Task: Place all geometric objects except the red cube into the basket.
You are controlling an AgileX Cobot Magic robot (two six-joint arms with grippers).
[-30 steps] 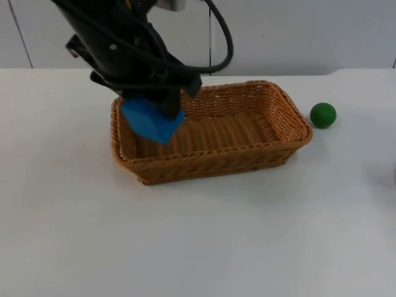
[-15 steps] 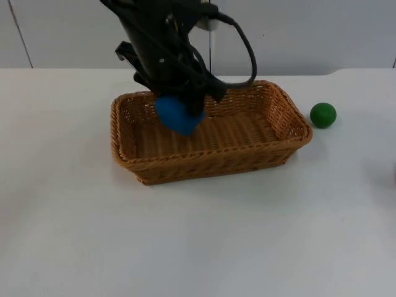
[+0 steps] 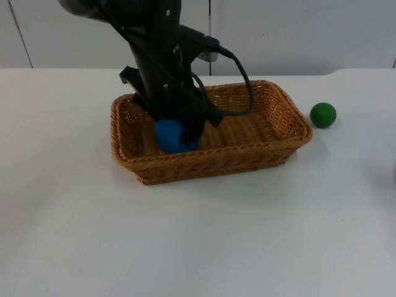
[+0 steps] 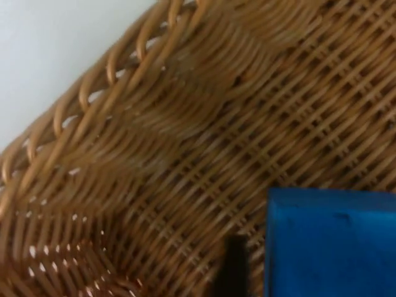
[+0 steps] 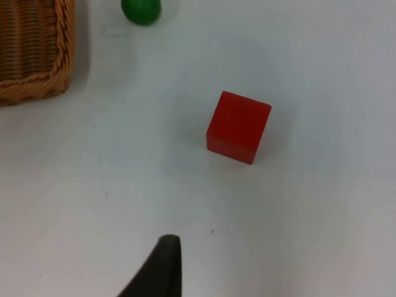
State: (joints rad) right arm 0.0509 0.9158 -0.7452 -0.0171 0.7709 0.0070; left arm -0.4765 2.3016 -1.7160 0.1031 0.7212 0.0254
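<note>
Wicker basket (image 3: 278, 120) mid-bench, left pincer (image 3: 176, 133) lowered inside, releasing blue block (image 3: 170, 137) at its 9 o'clock end, green ball (image 3: 323, 115) at 3 o'clock outside, red cube (image 5: 239, 127) near right pincer (image 5: 162, 266), grip state indeterminate, no legible markings.

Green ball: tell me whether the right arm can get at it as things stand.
Probably yes. The green ball lies on open table beside the basket, with only the red cube nearby, apart from it. The left tool is busy inside the basket with the blue block.
</note>
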